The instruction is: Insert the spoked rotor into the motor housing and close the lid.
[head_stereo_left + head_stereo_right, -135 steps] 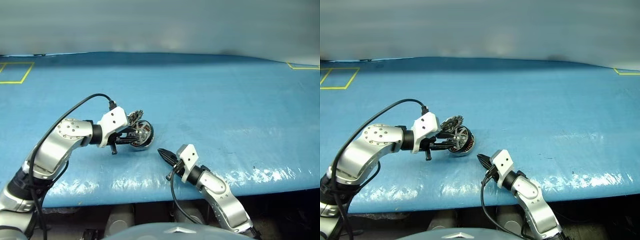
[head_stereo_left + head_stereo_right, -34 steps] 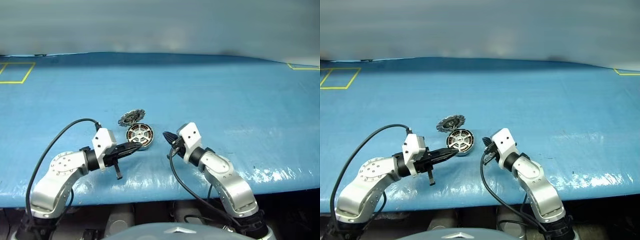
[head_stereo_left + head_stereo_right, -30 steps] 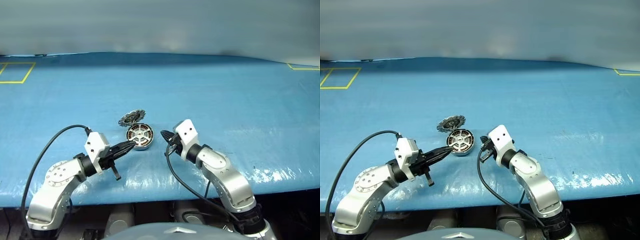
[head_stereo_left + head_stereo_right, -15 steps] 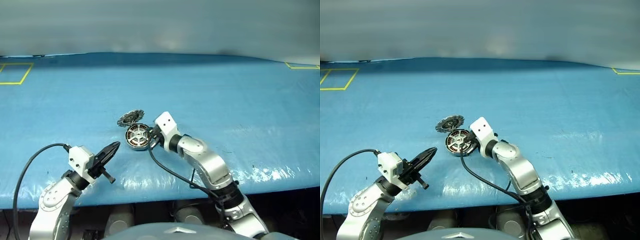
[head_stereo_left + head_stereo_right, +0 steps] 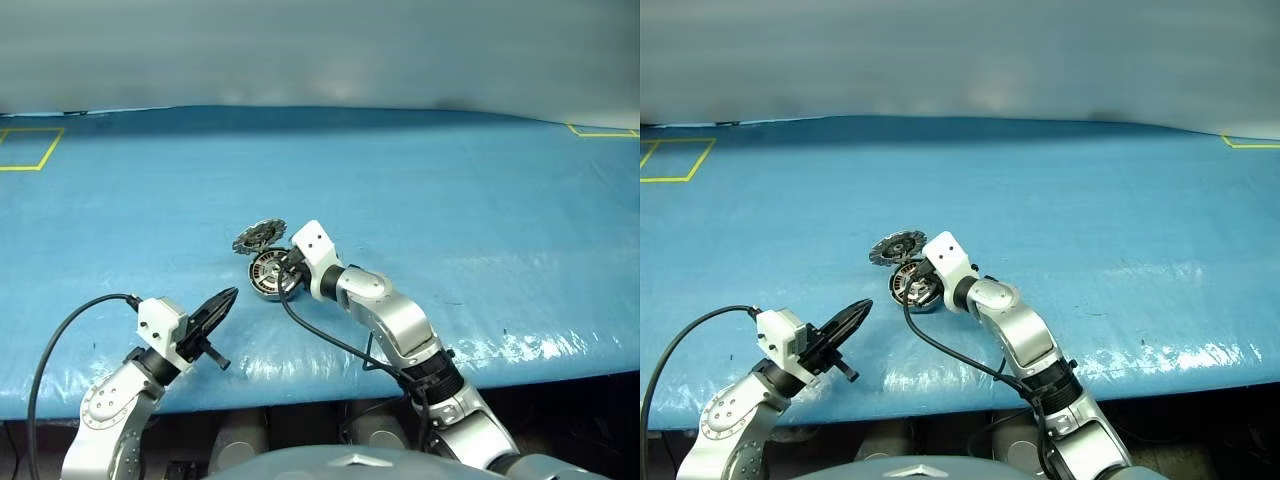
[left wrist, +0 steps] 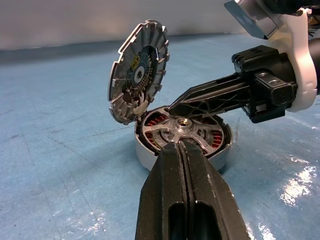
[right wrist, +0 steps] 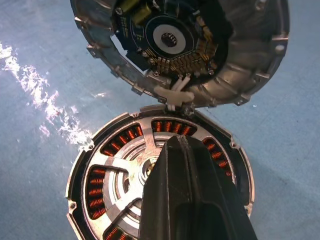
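The motor housing (image 6: 146, 153) sits on the blue table with the spoked rotor (image 7: 116, 171) seated inside, its silvery spokes lying over the copper windings. The lid (image 6: 139, 75) stands tilted open, hinged at the housing's far rim. My right gripper (image 7: 175, 140) is shut and empty, its tip over the rotor's hub just in front of the lid; I cannot tell whether it touches. It also appears from the side as the right gripper (image 6: 173, 105). My left gripper (image 5: 231, 294) is shut and empty, apart from the housing (image 5: 266, 272), toward the table's front left.
The blue sheet (image 5: 450, 220) covers the whole table. Yellow tape marks lie at the far left corner (image 5: 25, 148) and the far right corner (image 5: 600, 130). The table's front edge (image 5: 300, 378) runs just below both arms.
My left gripper has drawn back from the housing toward the front left. My right gripper has swung left and now reaches over the housing. The lid stays open.
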Robot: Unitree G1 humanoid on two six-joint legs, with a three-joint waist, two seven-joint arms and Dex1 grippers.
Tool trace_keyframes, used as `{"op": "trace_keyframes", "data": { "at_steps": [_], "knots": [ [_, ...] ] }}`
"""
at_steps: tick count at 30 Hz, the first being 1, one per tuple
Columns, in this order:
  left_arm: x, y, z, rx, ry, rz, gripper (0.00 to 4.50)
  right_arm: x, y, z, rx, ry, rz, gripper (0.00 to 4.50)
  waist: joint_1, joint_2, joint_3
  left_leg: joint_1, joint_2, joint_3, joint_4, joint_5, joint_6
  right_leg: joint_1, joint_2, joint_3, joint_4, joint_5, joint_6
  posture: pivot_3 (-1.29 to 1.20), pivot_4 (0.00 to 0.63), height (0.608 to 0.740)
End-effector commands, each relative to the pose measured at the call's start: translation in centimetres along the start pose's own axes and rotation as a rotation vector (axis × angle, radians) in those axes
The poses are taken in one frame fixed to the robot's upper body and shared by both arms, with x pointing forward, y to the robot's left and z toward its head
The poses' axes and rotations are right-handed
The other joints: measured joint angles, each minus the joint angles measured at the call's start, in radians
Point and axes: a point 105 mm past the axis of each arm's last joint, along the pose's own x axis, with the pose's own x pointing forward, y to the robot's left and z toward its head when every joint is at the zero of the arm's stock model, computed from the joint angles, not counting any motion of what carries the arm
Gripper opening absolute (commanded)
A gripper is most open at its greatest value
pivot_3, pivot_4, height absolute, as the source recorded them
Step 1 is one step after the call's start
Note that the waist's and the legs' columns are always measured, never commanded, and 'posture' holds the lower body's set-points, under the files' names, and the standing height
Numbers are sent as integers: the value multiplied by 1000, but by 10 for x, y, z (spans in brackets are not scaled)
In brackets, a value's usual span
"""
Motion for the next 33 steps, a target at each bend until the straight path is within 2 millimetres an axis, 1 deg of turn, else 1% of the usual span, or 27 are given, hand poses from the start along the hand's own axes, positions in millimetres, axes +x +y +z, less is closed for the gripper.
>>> {"op": "trace_keyframes", "data": {
  "at_steps": [1, 3, 6, 13, 17, 19, 22, 24, 27, 30, 33],
  "knots": [
    [2, -3, 5, 4, -21, -14, 23, 3, -1, -12, 24, 38, -7, 0, 0, 0, 0, 0, 0, 0, 0, 0, 0, 0, 0, 0, 0, 0, 0, 0, 150, 740],
    [3, -4, 6, 4, -23, -19, 23, 4, -1, -14, 26, 41, -14, 0, 0, 1, -1, 0, 0, 0, 0, 0, 0, 0, 0, 0, 0, 0, 0, 0, 150, 740],
    [3, -3, 7, 5, -22, -18, 23, 5, 3, -11, 46, 26, 0, 0, -1, 1, -1, 1, 0, 0, 0, 0, 0, 0, 0, 0, 0, -1, -1, 0, 150, 740],
    [2, -2, 8, -5, -17, -14, 23, -4, 23, 0, 22, -38, 92, 0, -2, 1, -1, 0, 0, 0, -1, 0, 0, 0, 0, 0, -1, -1, -1, 0, 150, 740],
    [2, 10, 14, 21, -33, 23, 23, -19, 34, 25, -3, -174, 166, 0, 0, 1, 0, -1, 0, 0, -2, 0, 0, -1, 0, 0, -1, -1, -1, 0, 150, 740],
    [2, 15, 16, 34, -32, 41, 23, -24, 36, 30, -11, -210, 176, 0, 1, 1, 0, -1, 0, 0, -2, 0, 0, -1, 0, -1, -1, -1, -1, 0, 150, 740],
    [2, 33, 17, 52, -22, 114, 23, -40, 36, 34, -19, -277, 176, 0, 3, 1, 0, -2, 0, 0, -1, 0, 0, -1, 0, -1, -1, -1, -1, 0, 150, 740],
    [3, 39, 17, 47, -14, 137, 23, -46, 35, 33, -11, -293, 167, 0, 3, 1, 0, -2, 0, -1, -2, 0, 0, -1, 0, -1, -1, -1, -1, 0, 150, 740],
    [5, 59, 17, 93, 16, 190, 23, -60, 35, 22, -6, -295, 140, 0, 7, 1, 0, -2, 0, -1, -2, 0, 0, -1, 0, -1, -2, -1, 0, 0, 150, 740],
    [13, 81, 24, 97, -15, 214, 23, -80, 37, 5, 3, -310, 105, 0, 11, 1, 0, -2, 0, -1, -2, 0, 0, -1, 0, -2, -2, -1, 0, 0, 150, 740],
    [23, 97, 28, 83, -20, 201, 23, -90, 38, -12, -12, -292, 58, 0, 9, 0, 0, -2, 0, -1, -1, 0, 0, -1, 0, -2, -2, -1, -1, 0, 150, 740]
  ]
}}
